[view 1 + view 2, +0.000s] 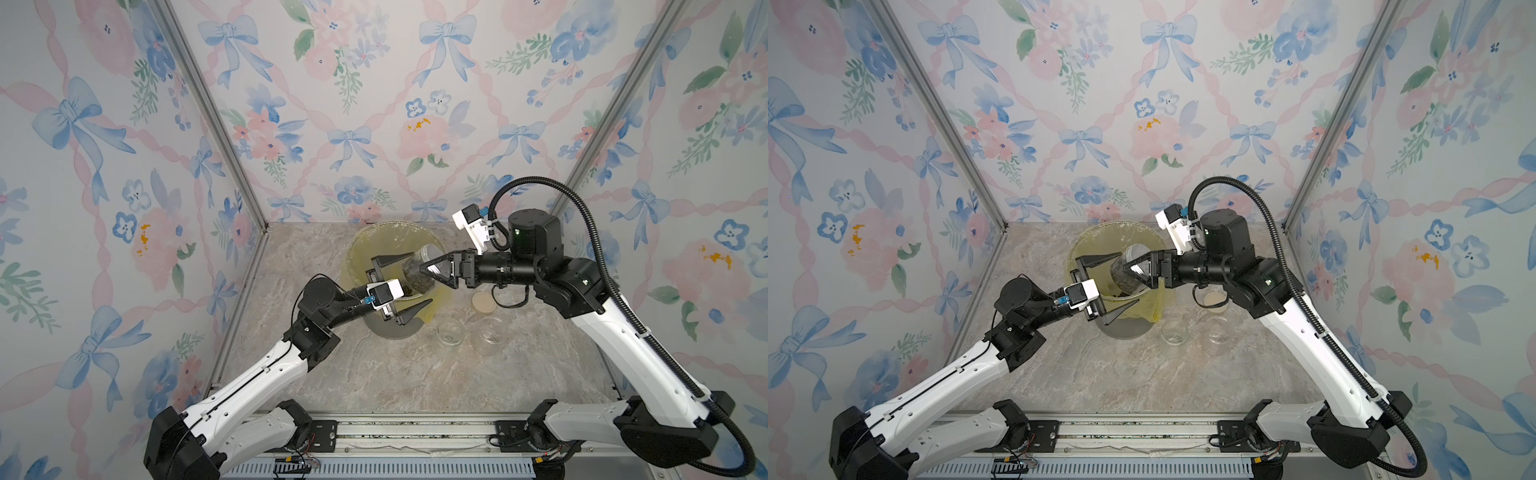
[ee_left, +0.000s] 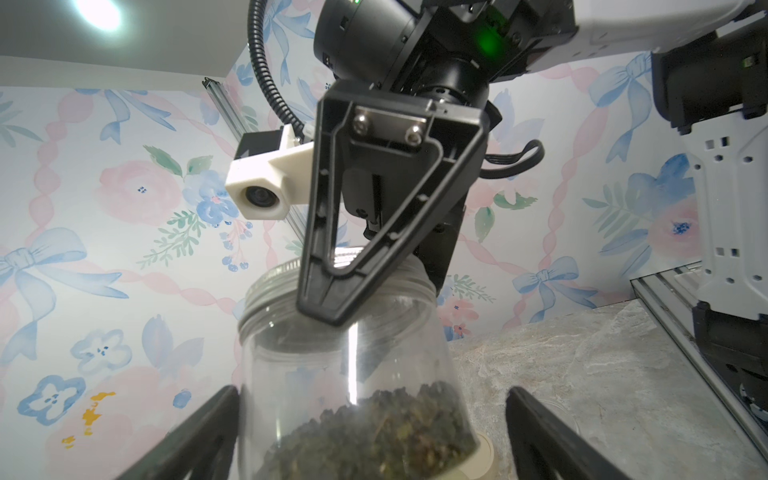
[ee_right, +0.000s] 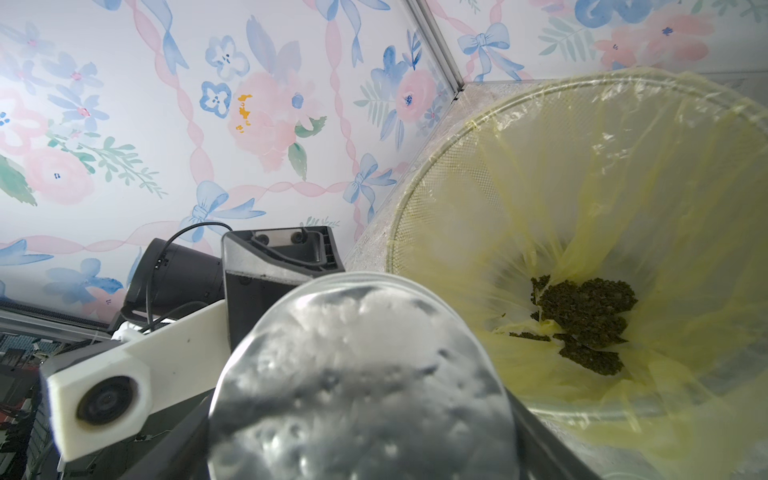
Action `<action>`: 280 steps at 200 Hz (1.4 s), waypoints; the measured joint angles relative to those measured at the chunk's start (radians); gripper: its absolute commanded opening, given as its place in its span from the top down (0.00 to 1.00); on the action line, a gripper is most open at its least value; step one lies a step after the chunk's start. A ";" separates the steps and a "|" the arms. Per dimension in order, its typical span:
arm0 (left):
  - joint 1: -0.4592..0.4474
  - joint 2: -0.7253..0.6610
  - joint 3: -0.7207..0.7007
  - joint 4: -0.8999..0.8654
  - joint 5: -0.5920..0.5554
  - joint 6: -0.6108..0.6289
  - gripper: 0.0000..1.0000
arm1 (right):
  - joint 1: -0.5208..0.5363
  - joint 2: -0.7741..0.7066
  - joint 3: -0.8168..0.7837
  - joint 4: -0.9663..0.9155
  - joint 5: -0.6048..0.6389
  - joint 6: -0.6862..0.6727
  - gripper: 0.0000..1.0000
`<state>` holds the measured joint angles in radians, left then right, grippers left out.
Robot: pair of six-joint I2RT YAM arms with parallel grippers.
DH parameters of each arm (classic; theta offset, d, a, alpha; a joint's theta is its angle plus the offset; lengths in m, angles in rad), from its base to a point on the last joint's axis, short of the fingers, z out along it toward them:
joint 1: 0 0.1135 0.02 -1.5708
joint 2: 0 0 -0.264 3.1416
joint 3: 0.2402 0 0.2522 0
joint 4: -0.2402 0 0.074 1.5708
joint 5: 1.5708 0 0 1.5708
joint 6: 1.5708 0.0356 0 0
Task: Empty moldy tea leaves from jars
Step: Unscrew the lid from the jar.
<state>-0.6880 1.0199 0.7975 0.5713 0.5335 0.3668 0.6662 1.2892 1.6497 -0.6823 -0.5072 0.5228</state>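
One jar (image 2: 345, 353) holding tea leaves (image 2: 374, 428), right gripper (image 1: 424, 269) clamping it, above bin (image 1: 360, 245)

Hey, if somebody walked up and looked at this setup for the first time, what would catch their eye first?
Probably the clear jar with dark tea leaves inside. The right gripper pinches it above the yellow-lined bin at the back of the table, and the left gripper is spread open on either side of it. Next, the dark clump of leaves lying at the bottom of the bin.
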 measured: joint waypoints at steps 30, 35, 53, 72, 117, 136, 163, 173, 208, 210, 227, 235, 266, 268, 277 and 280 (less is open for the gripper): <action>0.000 -0.005 -0.037 0.061 -0.048 -0.005 0.02 | -0.008 0.000 -0.026 0.053 -0.023 0.036 0.17; 0.000 -0.005 -0.040 0.069 -0.056 -0.006 0.02 | -0.010 0.000 -0.034 0.067 -0.028 0.044 0.17; 0.000 -0.005 -0.045 0.096 -0.083 -0.009 0.02 | -0.011 0.000 -0.055 0.101 -0.042 0.071 0.18; 0.000 -0.006 -0.045 0.125 -0.103 -0.010 0.02 | -0.011 0.000 -0.077 0.137 -0.058 0.105 0.18; 0.000 -0.013 -0.080 0.156 -0.126 -0.011 0.02 | -0.008 0.000 -0.101 0.189 -0.080 0.156 0.18; 0.001 -0.013 -0.081 0.158 -0.126 -0.011 0.02 | 0.000 0.000 -0.101 0.205 -0.087 0.166 0.18; 0.004 -0.013 -0.081 0.161 -0.126 -0.012 0.02 | 0.013 0.004 -0.098 0.209 -0.093 0.170 0.18; 0.008 -0.013 -0.081 0.162 -0.126 -0.012 0.03 | 0.021 0.008 -0.098 0.211 -0.096 0.170 0.19; 0.032 -0.013 -0.081 0.161 -0.118 -0.031 0.12 | 0.031 0.026 -0.098 0.226 -0.099 0.175 0.18; 0.034 -0.013 -0.081 0.161 -0.116 -0.033 0.12 | 0.031 0.026 -0.098 0.227 -0.099 0.176 0.19; 0.041 -0.013 -0.081 0.162 -0.102 -0.038 0.17 | 0.031 0.026 -0.098 0.235 -0.098 0.177 0.19; 0.043 -0.013 -0.081 0.163 -0.098 -0.039 0.19 | 0.032 0.026 -0.098 0.238 -0.098 0.177 0.19; 0.053 -0.015 -0.081 0.164 -0.081 -0.039 0.24 | 0.036 0.027 -0.098 0.241 -0.095 0.181 0.13; 0.053 -0.016 -0.081 0.164 -0.080 -0.039 0.25 | 0.036 0.027 -0.098 0.241 -0.095 0.181 0.13; 0.054 -0.017 -0.081 0.164 -0.079 -0.039 0.26 | 0.038 0.028 -0.098 0.245 -0.095 0.180 0.09; 0.054 -0.017 -0.081 0.164 -0.080 -0.039 0.26 | 0.038 0.029 -0.098 0.246 -0.095 0.181 0.08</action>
<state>-0.6338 1.0027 0.7162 0.7349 0.4538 0.3283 0.7044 1.3178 1.5517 -0.4366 -0.6022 0.7036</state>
